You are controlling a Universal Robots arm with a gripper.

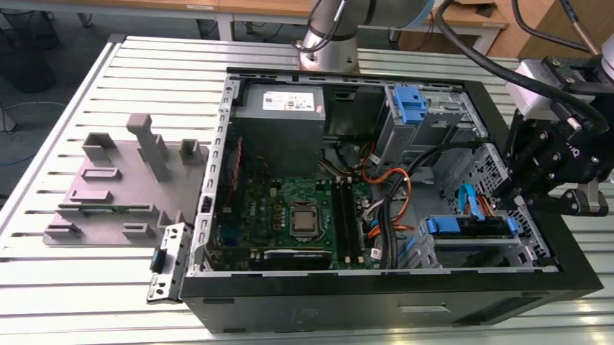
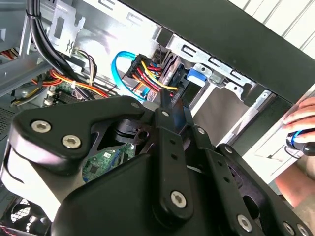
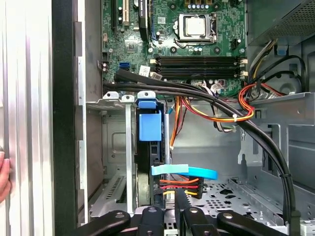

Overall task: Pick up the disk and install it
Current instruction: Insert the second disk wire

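The disk (image 1: pixel 467 228) sits in its bay, lower right of the exterior view. The gripper (image 1: pixel 548 192) hovers just beside it. Its fingers are slightly open.

My bench (image 1: pixel 115 79), a ribbed aluminium slat top, carries three things. The open black computer case (image 1: pixel 384 309) lies on its side toward the exterior view's right, its inside facing up. A grey moulded fixture (image 1: pixel 120 187) with upright posts sits toward the exterior view's left. My arm's round base (image 1: pixel 326 54) stands on the bench at the far edge, just behind the case.
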